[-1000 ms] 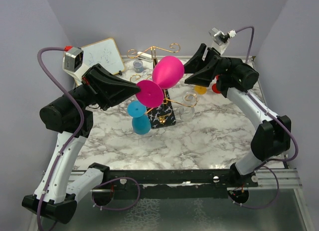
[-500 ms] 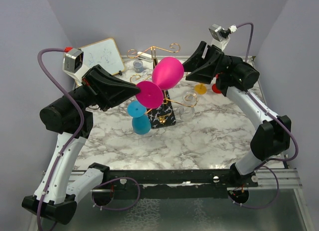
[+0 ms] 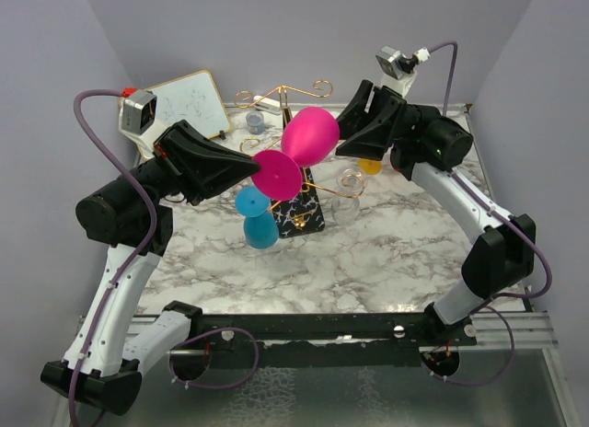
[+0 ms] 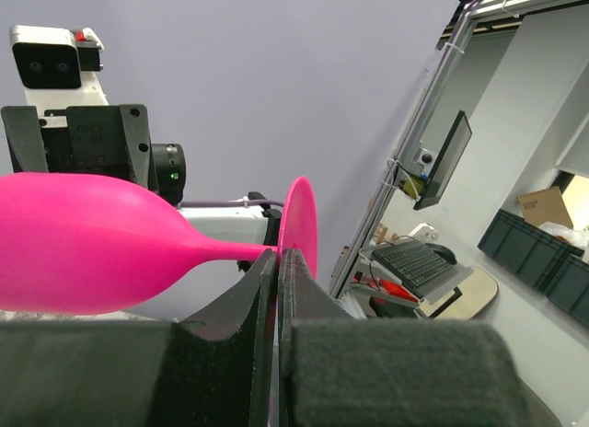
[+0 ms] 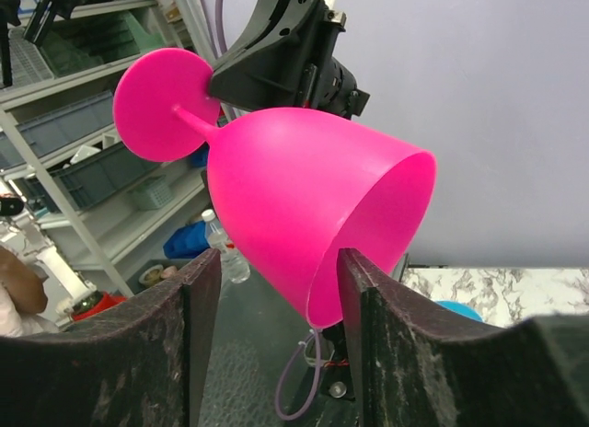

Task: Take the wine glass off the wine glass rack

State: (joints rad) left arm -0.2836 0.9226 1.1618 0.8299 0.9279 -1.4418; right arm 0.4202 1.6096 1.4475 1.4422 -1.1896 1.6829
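Right now the wine glass (image 3: pixel 310 137) is lying on its side in the air over the far middle of the table (image 3: pixel 386 252). It hangs above the black base of the wine glass rack (image 3: pixel 304 220), and from above it looks clear of the gold arms. Your left gripper (image 4: pixel 278 257) is pinched tight on the thin stem, right against the round foot. Your right gripper (image 5: pixel 276 261) has its jaws spread wide to either side of the bowl near its open mouth. You cannot tell from here whether its pads touch the bowl. The glass looks like opaque pink plastic, so expect it to be light, stiff and smooth rather than brittle. The stem is the sure place to hold, because the foot and the bowl's swell stop it sliding either way. The bowl is wide, tapered and probably slick, so a squeeze near the rim may push it out of the jaws or flex the lip. If you take it with the right arm, close gently around the fullest part. Mind the blue glass (image 3: pixel 258 220) just left of the rack's base.
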